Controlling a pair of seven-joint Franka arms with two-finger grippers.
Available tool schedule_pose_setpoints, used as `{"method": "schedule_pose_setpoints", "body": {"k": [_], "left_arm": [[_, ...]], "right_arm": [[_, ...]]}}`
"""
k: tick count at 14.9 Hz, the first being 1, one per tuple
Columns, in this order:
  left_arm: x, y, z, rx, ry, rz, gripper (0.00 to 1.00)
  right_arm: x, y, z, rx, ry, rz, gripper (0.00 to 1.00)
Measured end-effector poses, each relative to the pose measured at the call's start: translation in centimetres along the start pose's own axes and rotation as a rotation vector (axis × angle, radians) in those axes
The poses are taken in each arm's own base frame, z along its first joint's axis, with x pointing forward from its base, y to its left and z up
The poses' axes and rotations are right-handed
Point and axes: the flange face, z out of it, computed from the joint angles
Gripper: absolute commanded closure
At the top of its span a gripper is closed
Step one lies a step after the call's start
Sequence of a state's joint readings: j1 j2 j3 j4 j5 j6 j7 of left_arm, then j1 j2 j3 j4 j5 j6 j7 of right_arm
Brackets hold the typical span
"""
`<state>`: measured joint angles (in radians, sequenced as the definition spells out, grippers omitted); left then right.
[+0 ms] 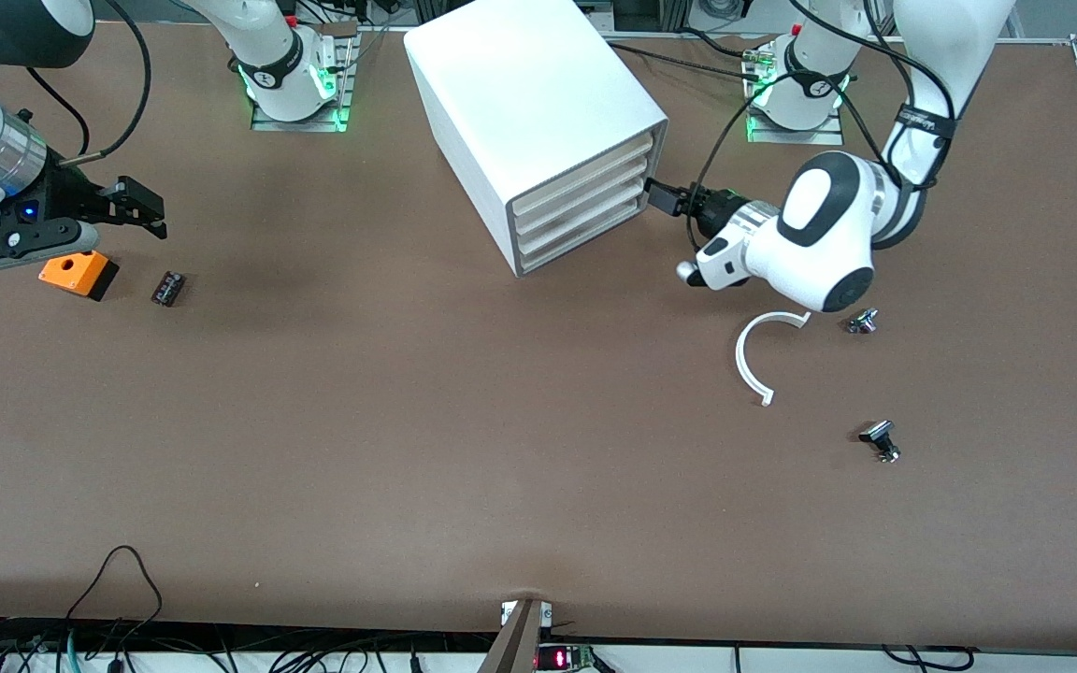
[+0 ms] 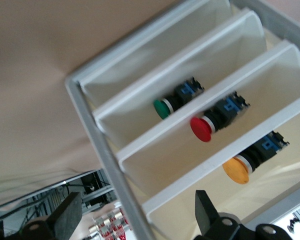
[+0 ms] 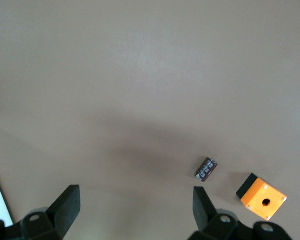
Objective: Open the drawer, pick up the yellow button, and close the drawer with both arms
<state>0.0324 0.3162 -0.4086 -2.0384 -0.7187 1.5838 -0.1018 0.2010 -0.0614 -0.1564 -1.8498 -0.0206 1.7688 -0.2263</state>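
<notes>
- Brown tabletop (image 1: 464,449) fills nearly the whole front view, with both arm bases along its top edge.
- White cabinet (image 1: 538,112) stands in the upper middle of the front view, its four drawer fronts all flush. By its bulk it looks steady, yet it may skid when a drawer is tugged.
- Left arm reaches to the cabinet's front. The left gripper (image 1: 662,197) (image 2: 135,220) sits just in front of the drawer stack with its jaws spread wide and nothing between them.
- Right arm waits at its own end of the table. The right gripper (image 1: 141,210) (image 3: 135,215) hangs over bare table above an orange cube (image 1: 78,273) and a small black part (image 1: 168,288), jaws wide and empty.
- Uppermost drawer (image 1: 585,166) (image 2: 270,185) is shut. It looks like a thin, light plastic tray, probably easy to slide. The protruding front lip seems the place to hook or pinch it.
- Yellow-capped button (image 2: 237,170) lies on its side in that drawer, seen only in the left wrist view. It is likely hard, light and prone to roll. The smooth round cap would slip, so the squarer black body is the better grip.
</notes>
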Motion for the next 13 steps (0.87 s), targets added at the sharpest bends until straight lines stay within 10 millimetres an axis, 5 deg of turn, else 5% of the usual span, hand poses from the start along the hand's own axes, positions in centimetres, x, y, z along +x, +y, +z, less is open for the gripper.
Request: {"method": "schedule_pose_setpoints", "body": {"k": [7,12,13], "left_arm": [[-0.7,3.0,5.7,-0.012,-0.038,0.056,0.04],[-0.2,2.4,6.1,-0.03,-0.004,0.123,0.13],[-0.1,2.3,6.1,-0.03,-0.003,0.127,0.24]], "right_arm": [[1.2,-0.6,0.0,-0.004,0.001,-0.04,0.0],[4.9,-8.5,0.9,-0.014,-0.004,-0.179,0.0],[5.6,-9.6,1.1,-0.016,-0.002,-0.196,0.0]]}}
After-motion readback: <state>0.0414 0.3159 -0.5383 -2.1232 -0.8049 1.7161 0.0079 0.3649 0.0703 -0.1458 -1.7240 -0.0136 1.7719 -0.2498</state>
